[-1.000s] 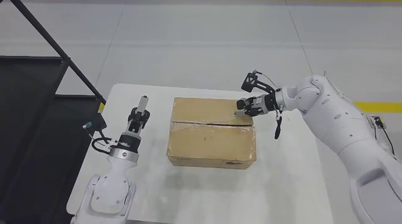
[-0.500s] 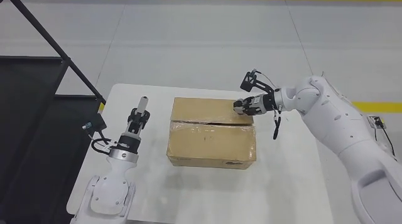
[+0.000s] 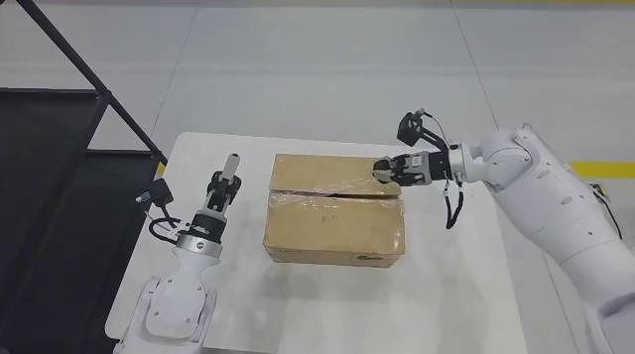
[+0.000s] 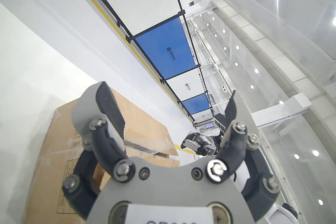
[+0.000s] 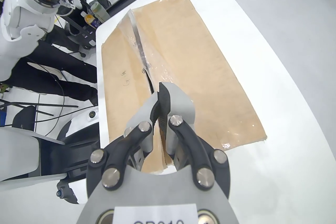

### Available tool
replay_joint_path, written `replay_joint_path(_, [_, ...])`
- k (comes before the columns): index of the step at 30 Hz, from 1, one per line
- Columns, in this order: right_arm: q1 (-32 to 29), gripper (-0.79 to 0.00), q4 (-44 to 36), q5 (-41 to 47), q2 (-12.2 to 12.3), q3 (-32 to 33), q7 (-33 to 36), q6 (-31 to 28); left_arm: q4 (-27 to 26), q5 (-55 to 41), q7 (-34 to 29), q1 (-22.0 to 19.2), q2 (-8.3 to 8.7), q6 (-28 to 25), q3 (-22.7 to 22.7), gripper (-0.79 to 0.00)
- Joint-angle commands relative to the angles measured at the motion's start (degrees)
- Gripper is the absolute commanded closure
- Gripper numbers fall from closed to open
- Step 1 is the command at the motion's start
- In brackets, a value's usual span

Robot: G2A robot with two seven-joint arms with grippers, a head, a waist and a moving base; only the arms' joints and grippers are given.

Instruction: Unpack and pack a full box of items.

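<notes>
One taped cardboard box [image 3: 334, 220] on white table [image 3: 451, 285], right gripper [image 3: 381, 169] shut above its top [image 3: 322, 174], left gripper [image 3: 229, 168] spread apart nearby.

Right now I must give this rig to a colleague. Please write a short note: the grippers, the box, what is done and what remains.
Right gripper: shut above the top flaps, at the seam end of the box.
Left gripper: open, empty, in the air off the box's other end.
Box: on the table, flaps almost closed, clear tape wrinkled along the seam, which gapes a little.
Done: no flap opened yet.
Left: open the flaps, take the items out, pack them again. The contents are hidden.
</notes>
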Motion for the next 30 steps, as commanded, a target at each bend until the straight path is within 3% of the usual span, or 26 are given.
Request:
replay_joint_path(1, [-0.89,-0.388,1.55,3.64,0.44,-0.6,0.31,0.04,0.01,0.15,-0.08,0.03,0.01,0.06,-0.02,-0.785])
replay_joint_path(9, [0.52,-0.323,-0.43,21.51,1.82,-3.65,13.38,13.12,0.34,-0.3,-0.28,0.27,0.02,-0.18,-0.3,-0.785])
replay_joint_path(12, [1.71,-0.323,-2.67,20.3,2.51,-4.43,15.6,15.34,0.45,-0.37,-0.28,0.17,0.0,-0.32,-0.22,-0.785])
replay_joint_path(14, [2.91,-0.329,-4.94,11.32,3.14,-5.35,12.2,11.94,0.5,-0.48,-0.34,0.13,0.0,-0.55,-0.18,-0.785])
replay_joint_path(15, [2.87,-0.379,-6.6,6.83,3.5,-5.66,9.15,8.89,0.54,-0.51,-0.35,0.15,0.0,-0.64,-0.22,-0.785])
replay_joint_path(16, [2.49,-0.526,-7.42,3.49,3.97,-5.63,6.1,5.85,0.55,-0.6,-0.36,0.19,0.01,-0.78,-0.29,-0.785])
replay_joint_path(17, [2.08,-0.591,-6.92,1.61,4.44,-4.96,3.75,3.78,0.61,-0.71,-0.34,0.26,0.01,-0.9,-0.39,-0.785])
replay_joint_path(18, [1.7,-0.785,-6.5,-0.07,4.77,-4.25,1.77,4.01,0.64,-0.74,-0.38,0.32,0.02,-1.02,-0.47,-0.785])
replay_joint_path(28, [1.07,-0.785,-7.41,-0.31,4.74,-4.15,0.72,3.97,0.55,-1.32,-0.39,0.98,0.04,-1.31,-0.86,-0.785])
replay_joint_path(30, [1.09,-0.785,-8.73,-5.12,4.83,-3.48,-2.05,0.28,0.45,-0.89,-0.69,0.92,0.05,-1.34,-0.61,-0.785])
